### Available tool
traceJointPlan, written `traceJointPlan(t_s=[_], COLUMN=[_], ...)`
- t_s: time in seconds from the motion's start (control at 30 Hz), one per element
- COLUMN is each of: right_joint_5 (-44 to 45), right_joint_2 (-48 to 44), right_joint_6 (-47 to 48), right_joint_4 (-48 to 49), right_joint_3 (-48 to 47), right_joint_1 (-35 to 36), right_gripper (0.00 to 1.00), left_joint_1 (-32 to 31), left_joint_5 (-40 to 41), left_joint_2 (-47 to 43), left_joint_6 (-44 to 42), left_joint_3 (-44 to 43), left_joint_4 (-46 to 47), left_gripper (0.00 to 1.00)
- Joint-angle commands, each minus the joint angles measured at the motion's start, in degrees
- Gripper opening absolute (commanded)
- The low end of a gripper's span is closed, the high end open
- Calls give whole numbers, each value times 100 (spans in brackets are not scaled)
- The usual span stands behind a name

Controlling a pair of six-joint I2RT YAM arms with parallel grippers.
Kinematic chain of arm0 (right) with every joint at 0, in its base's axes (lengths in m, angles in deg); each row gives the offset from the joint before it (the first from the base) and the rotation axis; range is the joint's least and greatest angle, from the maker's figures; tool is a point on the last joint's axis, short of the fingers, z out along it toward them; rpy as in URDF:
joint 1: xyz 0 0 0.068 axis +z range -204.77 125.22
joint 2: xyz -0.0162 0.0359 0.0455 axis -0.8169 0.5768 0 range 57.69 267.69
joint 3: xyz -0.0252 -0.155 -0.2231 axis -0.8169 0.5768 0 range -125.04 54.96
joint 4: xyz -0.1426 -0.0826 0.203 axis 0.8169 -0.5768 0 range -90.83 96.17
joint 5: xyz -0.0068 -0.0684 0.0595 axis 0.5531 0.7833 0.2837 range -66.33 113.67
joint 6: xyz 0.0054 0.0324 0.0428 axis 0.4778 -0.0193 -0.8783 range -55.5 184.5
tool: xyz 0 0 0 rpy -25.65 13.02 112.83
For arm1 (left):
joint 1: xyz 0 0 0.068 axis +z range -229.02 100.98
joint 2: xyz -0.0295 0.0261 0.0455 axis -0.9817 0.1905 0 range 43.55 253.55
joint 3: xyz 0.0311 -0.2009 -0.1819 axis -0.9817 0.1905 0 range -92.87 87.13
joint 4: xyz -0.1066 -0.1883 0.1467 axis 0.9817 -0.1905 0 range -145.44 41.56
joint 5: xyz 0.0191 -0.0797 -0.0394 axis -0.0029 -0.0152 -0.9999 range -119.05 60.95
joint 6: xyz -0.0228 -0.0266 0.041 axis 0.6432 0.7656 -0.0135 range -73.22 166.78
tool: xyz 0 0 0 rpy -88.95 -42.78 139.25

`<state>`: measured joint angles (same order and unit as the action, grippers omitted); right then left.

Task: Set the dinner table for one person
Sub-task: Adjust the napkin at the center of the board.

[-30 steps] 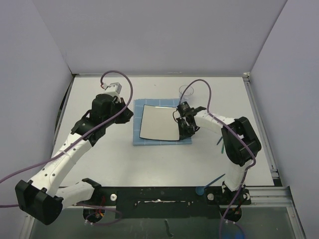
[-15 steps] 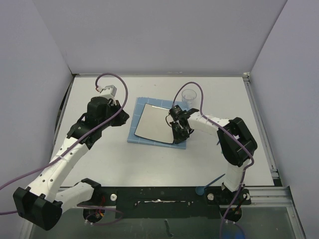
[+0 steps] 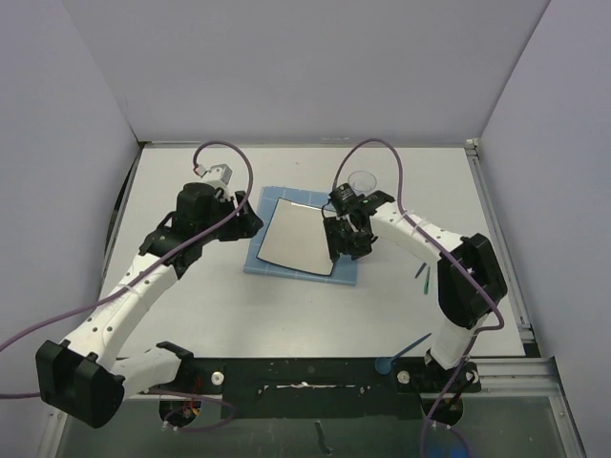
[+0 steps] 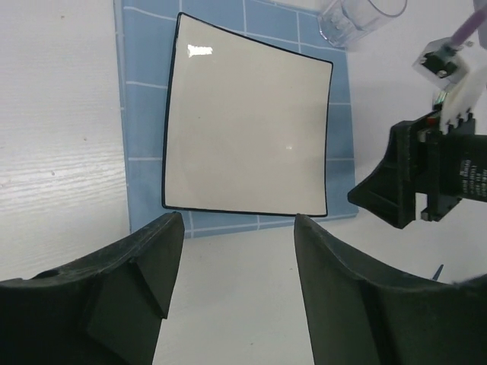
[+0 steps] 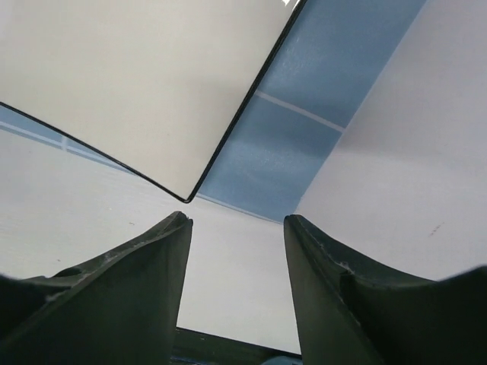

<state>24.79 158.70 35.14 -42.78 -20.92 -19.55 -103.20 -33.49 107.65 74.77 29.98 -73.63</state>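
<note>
On the white dinner table [image 3: 286, 305] a blue grid placemat [image 3: 351, 267] lies slightly skewed. A square white dark-rimmed plate [image 3: 298, 236] rests on it. My left gripper [image 3: 250, 221] hangs at the mat's left edge, open and holding nothing. In the left wrist view its fingers [image 4: 137, 281] frame bare table just short of the placemat [image 4: 144, 137] and the plate [image 4: 247, 137]. My right gripper [image 3: 342, 250] is over the mat's right side, also open and holding nothing. In the right wrist view the gripper [image 5: 237, 289] stands above the plate's corner [image 5: 137, 84] and the placemat [image 5: 304, 129].
A clear plastic cup [image 3: 361, 181] stands just behind the mat's far right corner and shows in the left wrist view as a cup [image 4: 358, 15]. A thin green utensil [image 3: 424, 277] and a blue utensil [image 3: 412, 343] lie on the right, near the right arm's base.
The placemat with the plate slid left and turned slightly. Both grippers, shut before, have opened. The right gripper moved up.
</note>
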Motion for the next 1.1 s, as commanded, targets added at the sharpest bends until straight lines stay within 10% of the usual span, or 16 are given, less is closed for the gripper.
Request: traceJointPlan(t_s=[0.0,1.07], right_joint_5=[-44,-2559], right_joint_2=[-292,525], right_joint_6=[111,-23], right_joint_4=[-72,2996], right_joint_3=[-413,873], right_joint_1=[-226,-1324], right_gripper=[54,48], left_joint_1=[165,2032], left_joint_5=[26,-3873], left_joint_2=[377,2891], left_joint_6=[12,2050], left_joint_3=[139,1662], left_joint_4=[639,5882], left_gripper=[59,51])
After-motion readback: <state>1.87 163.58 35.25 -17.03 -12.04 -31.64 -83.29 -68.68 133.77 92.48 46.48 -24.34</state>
